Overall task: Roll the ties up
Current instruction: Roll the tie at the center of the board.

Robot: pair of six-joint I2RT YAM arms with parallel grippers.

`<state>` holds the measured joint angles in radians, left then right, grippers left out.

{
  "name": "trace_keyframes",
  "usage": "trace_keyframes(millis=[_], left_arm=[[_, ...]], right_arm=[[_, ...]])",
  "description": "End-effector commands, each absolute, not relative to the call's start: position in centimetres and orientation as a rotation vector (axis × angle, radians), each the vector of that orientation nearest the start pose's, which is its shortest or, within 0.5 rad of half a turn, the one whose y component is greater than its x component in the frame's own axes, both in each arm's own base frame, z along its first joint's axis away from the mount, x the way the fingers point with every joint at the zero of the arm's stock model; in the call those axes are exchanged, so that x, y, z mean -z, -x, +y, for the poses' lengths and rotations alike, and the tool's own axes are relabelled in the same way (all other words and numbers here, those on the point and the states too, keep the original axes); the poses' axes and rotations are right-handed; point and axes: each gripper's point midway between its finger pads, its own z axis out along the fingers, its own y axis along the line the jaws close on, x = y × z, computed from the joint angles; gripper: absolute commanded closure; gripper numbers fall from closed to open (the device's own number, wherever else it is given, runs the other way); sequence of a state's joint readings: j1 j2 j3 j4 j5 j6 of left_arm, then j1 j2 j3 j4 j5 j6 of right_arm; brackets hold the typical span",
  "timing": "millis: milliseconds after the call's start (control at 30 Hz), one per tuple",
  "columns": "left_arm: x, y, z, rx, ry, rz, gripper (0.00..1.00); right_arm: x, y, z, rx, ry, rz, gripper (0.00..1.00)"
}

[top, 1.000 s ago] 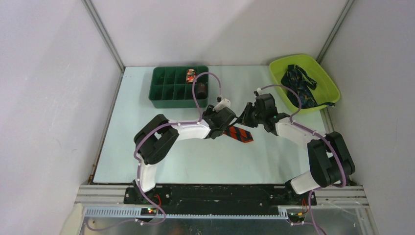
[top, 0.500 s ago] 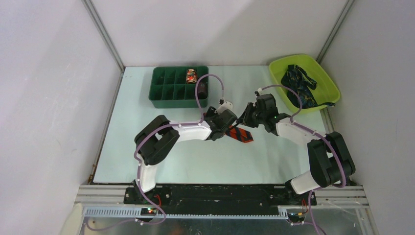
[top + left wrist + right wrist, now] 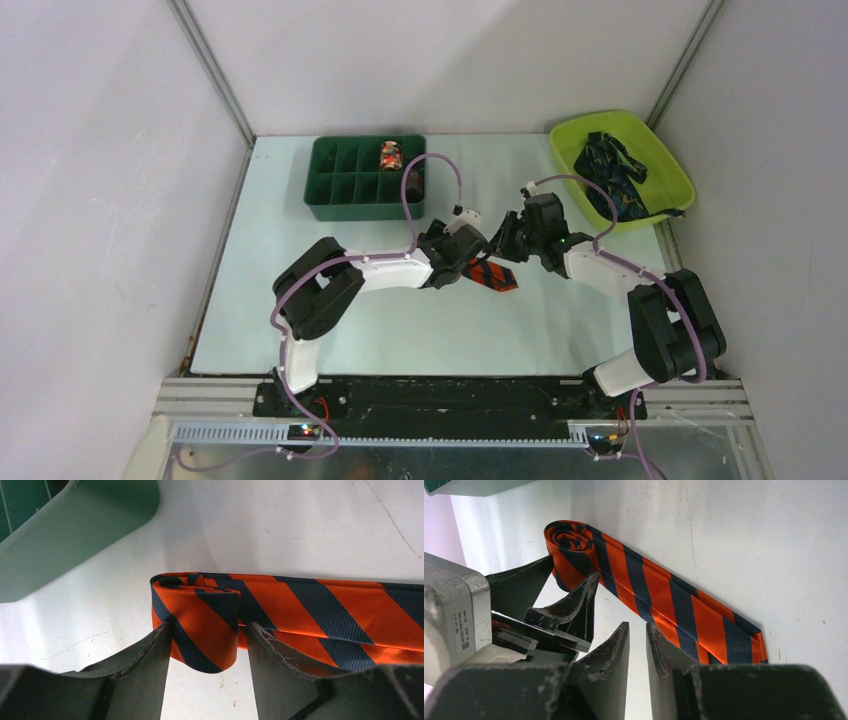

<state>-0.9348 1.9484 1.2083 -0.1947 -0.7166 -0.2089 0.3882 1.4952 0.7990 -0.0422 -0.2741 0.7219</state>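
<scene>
An orange tie with navy stripes lies mid-table, one end wound into a small roll and the rest flat. My left gripper straddles that roll, open; its left finger touches the roll and a thin gap shows at the right finger. The right wrist view shows the left gripper at the roll from the side. My right gripper hovers beside the flat part. Its jaws stand a narrow slit apart with nothing between them.
A green compartment tray stands at the back left, with a rolled tie and a dark roll in its cells. A lime basin at the back right holds dark navy ties. Purple cables loop over both arms.
My left gripper has widened its jaws around the roll and shifted slightly right. Less of the flat tie shows than a second ago. The right arm has barely moved.
</scene>
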Motion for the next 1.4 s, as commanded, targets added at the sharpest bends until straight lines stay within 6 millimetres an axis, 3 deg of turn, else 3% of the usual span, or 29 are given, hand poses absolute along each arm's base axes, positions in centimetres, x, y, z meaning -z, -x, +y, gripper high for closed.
trace_keyframes(millis=[0, 633, 1033, 1367], left_arm=[[-5.5, -33.6, -30.6, -0.16, -0.569, 2.192, 0.4], [-4.8, -32.5, -32.4, -0.017, -0.634, 2.243, 0.35], [-3.8, -32.5, -31.9, 0.132, -0.576, 2.325, 0.35], [-7.3, -33.2, -32.0, 0.158, -0.541, 2.267, 0.34]], right_arm=[[-9.8, -33.0, 21.3, -0.874, -0.234, 2.369, 0.78], [-9.6, -32.9, 21.4, -0.879, -0.236, 2.377, 0.78], [-9.7, -32.9, 21.4, -0.879, -0.236, 2.375, 0.78], [-9.7, -33.0, 21.3, -0.872, -0.237, 2.371, 0.78]])
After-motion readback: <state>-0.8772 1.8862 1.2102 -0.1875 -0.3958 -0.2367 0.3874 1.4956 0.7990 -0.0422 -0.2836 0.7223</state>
